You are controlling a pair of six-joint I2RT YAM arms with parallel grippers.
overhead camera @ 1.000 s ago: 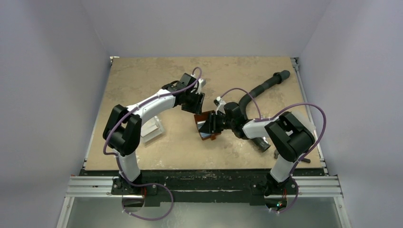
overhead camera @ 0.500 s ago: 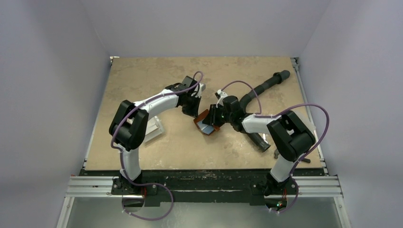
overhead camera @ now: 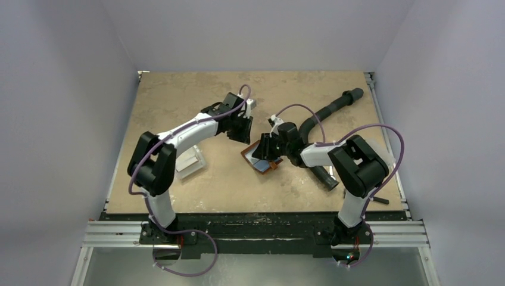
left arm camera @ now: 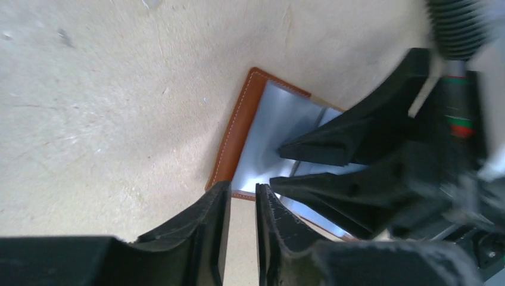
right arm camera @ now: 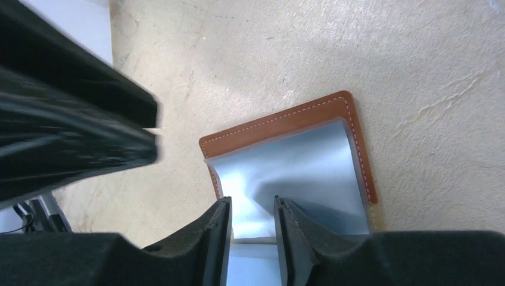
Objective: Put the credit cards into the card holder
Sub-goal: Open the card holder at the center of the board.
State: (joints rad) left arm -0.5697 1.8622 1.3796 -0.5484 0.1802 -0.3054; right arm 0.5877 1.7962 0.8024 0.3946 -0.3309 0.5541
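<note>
The card holder (overhead camera: 258, 162) lies open, grey side up, about the middle of the tabletop (overhead camera: 178, 101), slightly toward its near edge. The right pincer (right arm camera: 252, 205) stands over the grey lining (right arm camera: 309, 167), jaws a narrow gap apart. Pale grey shows between them, but I cannot tell whether that is one of the credit cards gripped edge-on or only the pocket beneath. The left pincer (left arm camera: 243, 189) hovers at the holder's brown corner, narrowed to a slit and holding nothing. The step in hand looks like feeding a card under the pocket lip. To do it well, the left should pin the brown border flat so the holder cannot slide, while the right keeps the card low, square to the slot, and pushes gently; the lining bulges near the right fingers, so forcing may crumple it
</note>
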